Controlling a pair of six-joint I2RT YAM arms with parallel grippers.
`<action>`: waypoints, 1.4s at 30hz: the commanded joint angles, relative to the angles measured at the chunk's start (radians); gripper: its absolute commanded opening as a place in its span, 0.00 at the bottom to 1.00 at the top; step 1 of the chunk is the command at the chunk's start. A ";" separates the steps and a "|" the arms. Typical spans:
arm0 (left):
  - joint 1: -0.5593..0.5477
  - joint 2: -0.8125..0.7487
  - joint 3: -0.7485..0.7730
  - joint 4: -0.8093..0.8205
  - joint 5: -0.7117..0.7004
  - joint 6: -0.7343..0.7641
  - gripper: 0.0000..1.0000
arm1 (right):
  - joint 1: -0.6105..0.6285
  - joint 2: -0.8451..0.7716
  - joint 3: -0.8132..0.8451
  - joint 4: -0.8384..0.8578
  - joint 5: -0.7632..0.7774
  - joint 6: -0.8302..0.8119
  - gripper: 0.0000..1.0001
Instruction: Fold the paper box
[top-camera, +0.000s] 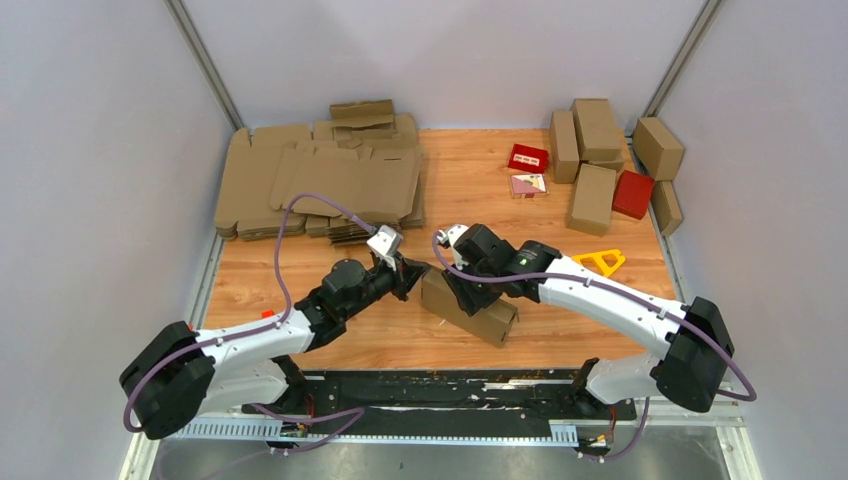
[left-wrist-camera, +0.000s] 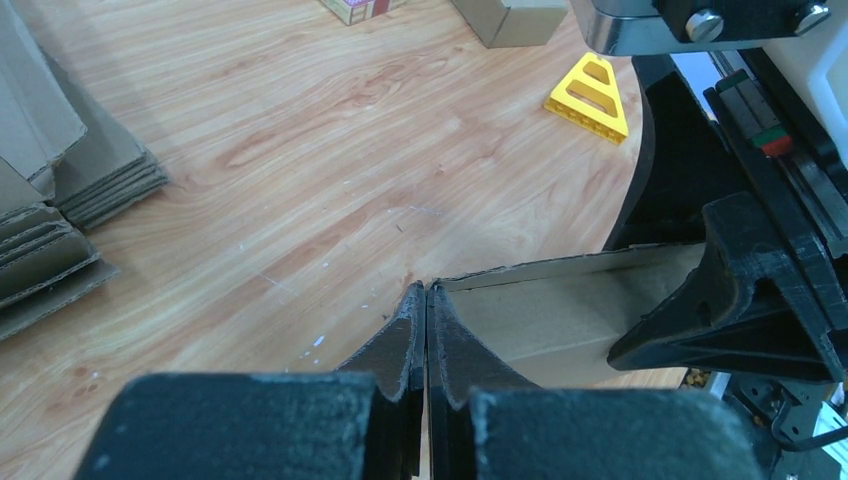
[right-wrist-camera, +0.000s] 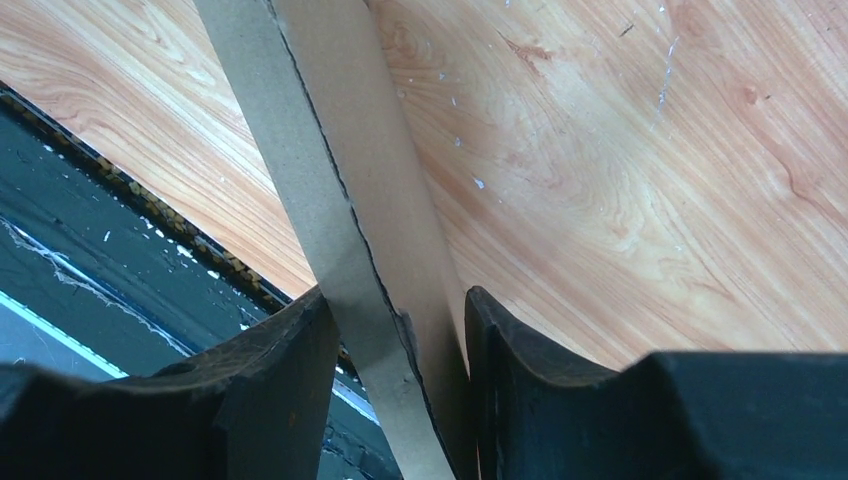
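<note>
The paper box (top-camera: 470, 308) is a partly folded brown cardboard shell lying near the table's front middle. My left gripper (top-camera: 415, 275) is shut, and its tips rest against the box's left corner. In the left wrist view the fingers (left-wrist-camera: 427, 290) meet right where the box's wall edge (left-wrist-camera: 560, 300) starts. My right gripper (top-camera: 462, 290) comes down onto the box from above. In the right wrist view its jaws (right-wrist-camera: 398, 300) are closing around an upright double-layered wall of the box (right-wrist-camera: 340, 170), and the cardboard touches both fingers.
A stack of flat brown blanks (top-camera: 320, 180) lies at the back left. Finished brown boxes (top-camera: 590, 160) and red boxes (top-camera: 632, 193) stand at the back right. A yellow triangle (top-camera: 600, 262) lies behind the right arm. A black rail (top-camera: 450, 385) runs along the front edge.
</note>
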 joint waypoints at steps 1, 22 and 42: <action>-0.019 0.019 0.015 -0.116 -0.029 -0.024 0.00 | -0.007 -0.033 -0.012 0.048 0.029 0.030 0.43; -0.019 0.042 0.168 -0.373 -0.053 -0.152 0.00 | -0.007 -0.045 -0.029 0.048 0.039 0.032 0.41; -0.060 0.051 0.121 -0.341 -0.114 0.014 0.00 | -0.022 -0.156 -0.065 0.047 0.046 0.031 0.77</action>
